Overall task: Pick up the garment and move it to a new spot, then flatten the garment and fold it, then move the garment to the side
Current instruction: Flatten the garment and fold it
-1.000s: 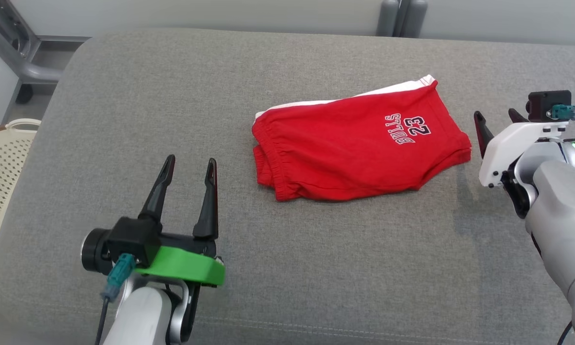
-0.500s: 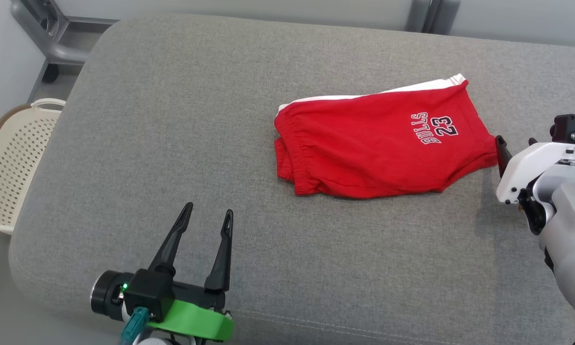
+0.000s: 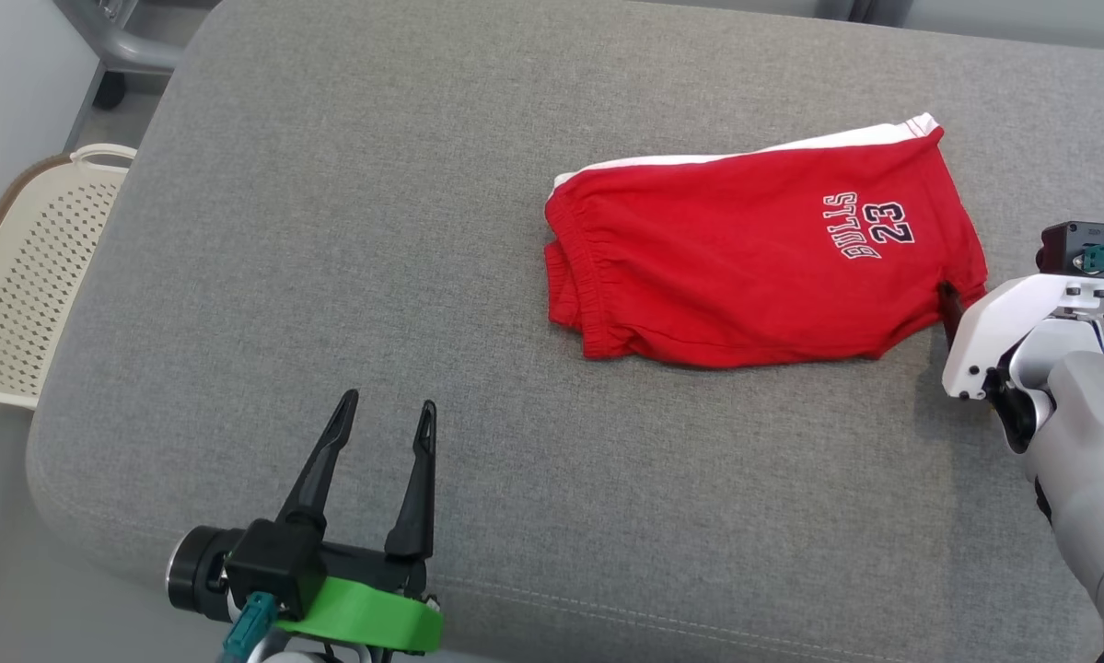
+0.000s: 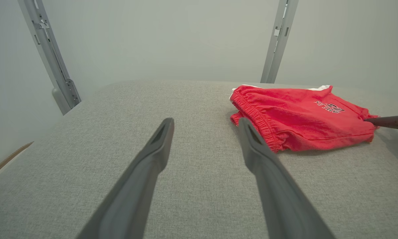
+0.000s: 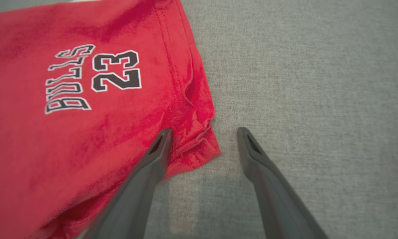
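The garment [image 3: 754,249] is a pair of red shorts with a white side stripe and "BULLS 23" print, lying folded over on the grey cushion [image 3: 349,212]. My right gripper [image 3: 966,299] is open at the garment's near right corner. In the right wrist view the right gripper [image 5: 203,131] straddles that hem corner, one finger over the red cloth [image 5: 86,132], the other over bare cushion. My left gripper [image 3: 388,402] is open and empty near the front edge, well left of the garment. The left wrist view has the left gripper [image 4: 205,122] low over the cushion, the garment [image 4: 301,116] ahead to its right.
A cream perforated basket [image 3: 27,276] stands off the cushion's left edge. Grey metal frame parts [image 3: 137,41] are behind the far left corner, and two upright posts [image 4: 278,39] stand against the pale wall. The cushion's rounded front edge [image 3: 607,608] lies close to the left gripper.
The head camera has shifted, so the whole picture slid. My right gripper has come in from the right to the garment's near right corner. Both grippers stay open.
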Tool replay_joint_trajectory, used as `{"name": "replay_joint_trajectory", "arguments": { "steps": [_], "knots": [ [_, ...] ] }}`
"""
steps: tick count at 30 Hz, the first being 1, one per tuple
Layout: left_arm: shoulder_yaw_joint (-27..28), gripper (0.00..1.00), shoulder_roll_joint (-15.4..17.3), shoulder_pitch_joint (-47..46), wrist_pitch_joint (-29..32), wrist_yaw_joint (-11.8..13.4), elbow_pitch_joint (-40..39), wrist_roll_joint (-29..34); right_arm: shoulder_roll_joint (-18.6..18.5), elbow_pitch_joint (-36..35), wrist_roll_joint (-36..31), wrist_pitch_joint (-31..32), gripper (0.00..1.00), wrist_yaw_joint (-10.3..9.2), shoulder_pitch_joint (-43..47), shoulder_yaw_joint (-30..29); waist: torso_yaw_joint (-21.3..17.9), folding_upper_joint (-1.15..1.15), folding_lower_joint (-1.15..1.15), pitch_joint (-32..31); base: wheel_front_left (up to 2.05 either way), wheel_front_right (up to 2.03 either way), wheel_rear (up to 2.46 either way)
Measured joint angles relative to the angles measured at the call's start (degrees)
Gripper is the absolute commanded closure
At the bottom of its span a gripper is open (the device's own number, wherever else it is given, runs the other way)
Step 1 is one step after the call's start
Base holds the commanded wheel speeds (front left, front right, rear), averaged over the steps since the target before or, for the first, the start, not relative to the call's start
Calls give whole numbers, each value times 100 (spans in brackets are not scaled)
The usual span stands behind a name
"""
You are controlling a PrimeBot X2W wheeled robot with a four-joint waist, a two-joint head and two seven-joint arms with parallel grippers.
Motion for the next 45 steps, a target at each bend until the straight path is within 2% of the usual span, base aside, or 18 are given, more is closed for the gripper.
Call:
{"name": "replay_joint_trajectory", "arguments": {
  "steps": [2, 5, 6, 10, 18, 36, 37, 38, 45],
  "knots": [
    [23, 0, -27, 0, 0, -24, 31, -1, 37, -4, -87, 104, 0, -3, 4, -18, -5, 0, 0, -24, 0, 0, 0],
    [52, 0, -47, 1, 0, -54, 67, -1, 107, -4, -160, 160, 98, -3, 41, -75, -26, 0, 0, -80, 0, 0, 0],
    [54, 0, -54, 1, 0, -65, 75, -1, 136, -4, -179, 189, 100, -3, 43, -76, -35, 0, 0, -101, 0, 0, 0],
    [77, 0, -82, 4, 0, -125, 107, -29, 297, -1, -188, 229, 100, -3, 46, -108, -84, 0, 0, -185, 0, 0, 0],
    [53, 0, -116, 37, 0, -176, 221, -27, 268, 7, -231, 171, 100, -2, 186, -189, -158, 0, 0, -353, 0, 0, 0],
    [125, 0, -175, 338, 0, -175, 322, 3, 569, -30, -36, -345, 100, -2, 940, -274, -447, 0, 0, -903, 0, 0, 0],
    [127, 0, -175, 339, 0, -175, 326, 11, 591, -30, -12, -350, 85, -2, 972, -292, -464, 0, 0, -928, 0, 0, 0],
    [129, 0, -175, 341, 0, -175, 331, 16, 627, -27, 46, -350, 0, -2, 1000, -313, -481, 0, 0, -951, 0, 0, 0],
    [108, 0, -170, 441, 0, -177, 479, 58, 602, -21, 7, -591, 0, -2, 1226, -359, -535, 0, 0, -1162, 0, 0, 0]
  ]
}}
